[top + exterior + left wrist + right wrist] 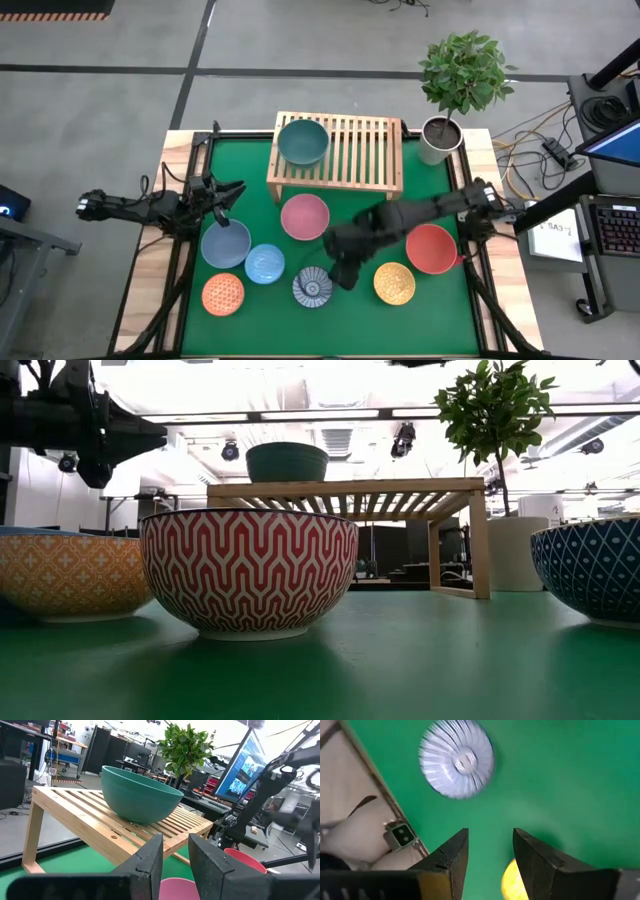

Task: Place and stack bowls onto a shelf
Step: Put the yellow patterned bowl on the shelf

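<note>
Dark green bowl already sitting up on the shelf, left end of the slats, upper middle of the high view. Other seven bowls all down on the green mat: pink bowl right below the shelf's front edge, slate blue bowl left of centre, light blue bowl just beside it, orange patterned bowl lower left, grey-white patterned bowl bottom centre, yellow bowl right of that, red bowl further right. Left gripper parked just above the slate blue bowl at centre left, fingers a narrow gap apart, holding nothing. Right gripper reaching in from the right, hovering between the grey-white and yellow bowls, fingers parted and empty too. Potted plant off the shelf's right end, upper right of frame.
</note>
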Motion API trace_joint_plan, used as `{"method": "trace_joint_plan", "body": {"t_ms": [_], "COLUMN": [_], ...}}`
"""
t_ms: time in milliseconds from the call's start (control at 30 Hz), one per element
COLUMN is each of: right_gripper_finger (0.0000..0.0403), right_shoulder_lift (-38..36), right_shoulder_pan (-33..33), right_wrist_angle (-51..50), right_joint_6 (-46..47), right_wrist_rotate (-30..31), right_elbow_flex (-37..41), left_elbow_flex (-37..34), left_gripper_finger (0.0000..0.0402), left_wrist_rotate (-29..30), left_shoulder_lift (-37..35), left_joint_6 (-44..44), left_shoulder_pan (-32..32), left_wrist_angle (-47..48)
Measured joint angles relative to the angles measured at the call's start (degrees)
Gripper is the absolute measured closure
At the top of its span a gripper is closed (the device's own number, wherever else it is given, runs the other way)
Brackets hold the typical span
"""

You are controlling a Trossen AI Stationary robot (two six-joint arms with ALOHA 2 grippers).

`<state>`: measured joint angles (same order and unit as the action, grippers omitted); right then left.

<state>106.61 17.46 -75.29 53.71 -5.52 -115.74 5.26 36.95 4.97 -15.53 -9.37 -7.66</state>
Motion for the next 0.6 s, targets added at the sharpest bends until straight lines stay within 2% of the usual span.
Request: {"method": "trace_joint_plan", "body": {"t_ms": [167, 267, 400, 600], "right_gripper_finger": [0.0259, 0.0259, 0.0259, 0.026], "right_shoulder_lift": [0.01, 0.06, 0.06, 0.08], "right_shoulder_pan": [5.88, 8.64, 10.18, 10.29], "right_wrist_angle": [0.32, 0.88, 2.53, 10.11], "right_joint_6": [20.1, 27.75, 31.03, 29.98], "right_wrist_rotate": [-0.92, -2.03, -2.24, -1.99], "right_elbow_flex": [9.18, 14.6, 19.81, 24.23], "left_elbow_flex": [0.0, 0.0, 0.0, 0.0], "left_gripper_finger": [0.0326, 0.0326, 0.0326, 0.0326], "left_wrist_rotate": [0.0, 0.0, 0.0, 0.0], "left_shoulder_lift": [0.02, 0.02, 0.02, 0.02], "left_joint_6": [0.0, 0.0, 0.02, 0.02], "left_shoulder_pan": [0.0, 0.0, 0.0, 0.0], "left_wrist_angle": [0.02, 0.0, 0.0, -0.26]}}
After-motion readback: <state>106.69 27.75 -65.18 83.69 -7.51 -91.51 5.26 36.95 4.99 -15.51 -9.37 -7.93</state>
